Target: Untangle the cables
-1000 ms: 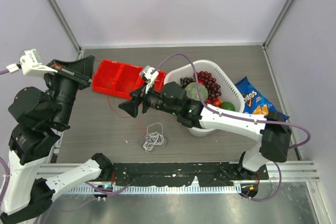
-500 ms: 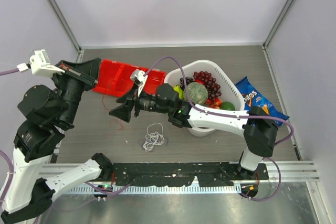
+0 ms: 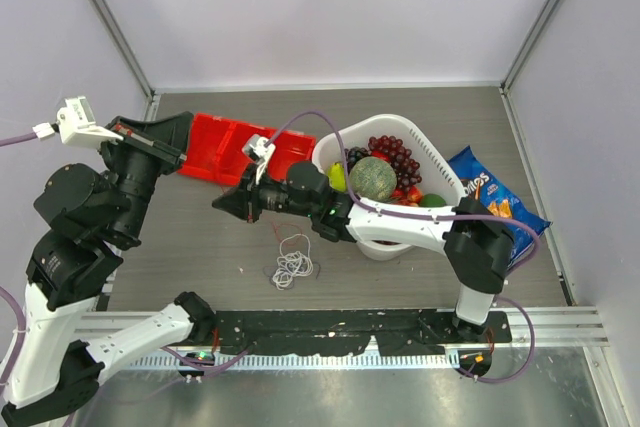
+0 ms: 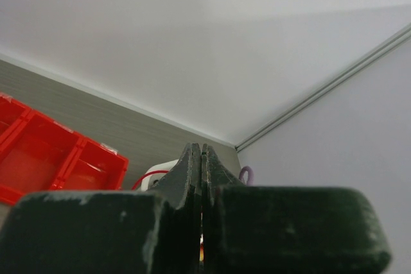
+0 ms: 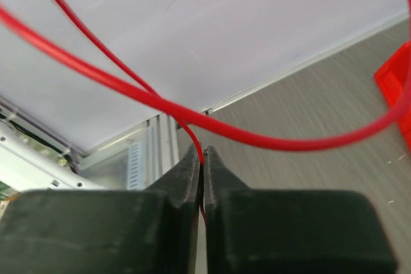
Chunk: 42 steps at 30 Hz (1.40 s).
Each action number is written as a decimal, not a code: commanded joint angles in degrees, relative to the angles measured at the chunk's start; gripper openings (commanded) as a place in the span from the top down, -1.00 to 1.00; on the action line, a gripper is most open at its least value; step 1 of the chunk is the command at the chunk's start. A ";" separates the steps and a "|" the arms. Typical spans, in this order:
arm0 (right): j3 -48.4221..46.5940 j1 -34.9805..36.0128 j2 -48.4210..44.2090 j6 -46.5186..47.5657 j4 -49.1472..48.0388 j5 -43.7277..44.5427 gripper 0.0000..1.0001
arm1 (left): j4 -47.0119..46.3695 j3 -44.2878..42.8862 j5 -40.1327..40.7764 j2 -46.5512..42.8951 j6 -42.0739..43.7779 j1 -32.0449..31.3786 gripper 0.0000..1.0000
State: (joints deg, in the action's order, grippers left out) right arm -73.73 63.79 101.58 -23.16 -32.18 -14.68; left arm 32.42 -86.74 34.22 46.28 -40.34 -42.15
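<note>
A thin red cable (image 5: 192, 115) sweeps across the right wrist view, and one strand runs down between the closed jaws of my right gripper (image 5: 203, 152). Seen from above, that gripper (image 3: 219, 204) hovers over the table left of centre, just in front of the red bin. My left gripper (image 3: 187, 121) is raised at the far left and is shut. In its wrist view a sliver of red shows low between the closed fingers of the left gripper (image 4: 201, 147), and a red arc of the cable (image 4: 147, 177) runs off to the left. A white cable coil (image 3: 293, 265) lies loose on the table, nearer the front.
A red divided bin (image 3: 235, 147) lies at the back left. A white basket (image 3: 440, 159) of grapes, melon and other fruit stands under the right arm. A blue chips bag (image 3: 490, 197) lies at the right. Walls close in both sides.
My right gripper shifted slightly left in front of the bin and closed from wide open onto the red cable. The left arm has moved only slightly.
</note>
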 commanded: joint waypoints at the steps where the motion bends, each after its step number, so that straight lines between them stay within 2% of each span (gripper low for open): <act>1: 0.33 0.28 -1.64 -2.50 -1.65 -1.76 0.98 | -2.10 0.60 1.46 -0.14 0.87 0.05 1.00; 5: 6.22 0.98 -7.43 -5.40 -1.75 -2.20 0.98 | 0.70 2.53 7.69 -0.31 5.96 0.05 1.00; 8: 9.21 0.99 -12.88 -5.93 1.59 -1.76 0.99 | 2.29 7.79 12.27 -0.93 9.13 0.05 1.00; 12: 12.12 0.99 -21.93 -6.28 4.76 -0.88 0.99 | 4.66 15.97 11.67 -1.81 7.56 0.05 1.00; 14: 11.95 0.99 -24.48 -6.02 6.78 -0.97 0.99 | 4.67 20.10 7.03 -2.16 5.10 -0.04 1.00; 20: 10.01 0.64 -30.81 -4.44 14.86 4.12 0.99 | 0.09 31.79 -16.26 -5.06 0.44 0.05 1.00; 25: 9.23 -0.16 -33.73 -5.93 18.03 7.38 0.99 | -4.20 39.70 -24.98 -10.67 -0.53 0.05 0.99; 26: 8.18 -0.16 -33.90 -6.02 18.56 7.38 0.99 | -5.26 41.02 -25.68 -12.69 -0.36 0.05 0.93; 27: 7.56 -0.24 -33.90 -6.11 19.95 7.21 0.99 | -6.05 42.08 -26.21 -14.36 -0.36 0.05 0.76; 28: 6.42 -0.24 -33.99 -6.02 20.75 7.03 0.99 | -6.93 43.31 -27.09 -16.12 0.17 0.05 0.46; 29: 5.80 -0.24 -34.08 -5.76 22.41 7.12 0.99 | -8.15 44.28 -28.23 -17.61 0.87 0.05 -0.07; 30: 5.10 -0.16 -34.43 -5.41 24.69 7.29 0.99 | -8.86 45.16 -28.76 -19.46 1.05 0.05 -0.49; 32: 4.04 -0.16 -35.31 -2.95 29.34 8.08 0.98 | -8.70 46.13 -27.81 -22.80 1.05 0.05 -0.85; 34: 3.69 -0.24 -36.27 -0.76 34.34 7.73 0.99 | -7.30 46.13 -25.62 -25.53 0.70 0.05 -0.99; 38: 6.31 -0.07 -39.17 1.80 37.37 6.41 0.99 | -3.34 44.82 -17.44 -28.79 -3.51 0.05 -0.99; 40: 7.54 -0.16 -40.67 1.36 37.63 8.25 0.99 | -6.12 45.51 -18.65 -29.93 -3.00 0.05 -0.99; 42: 8.34 -0.16 -41.90 0.22 36.85 9.23 0.99 | -12.52 47.53 -23.82 -31.33 1.38 0.14 -0.99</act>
State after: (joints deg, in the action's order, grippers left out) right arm -66.50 63.57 62.98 -23.66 3.77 -7.77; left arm 28.82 -40.75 13.08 16.86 -42.00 -42.15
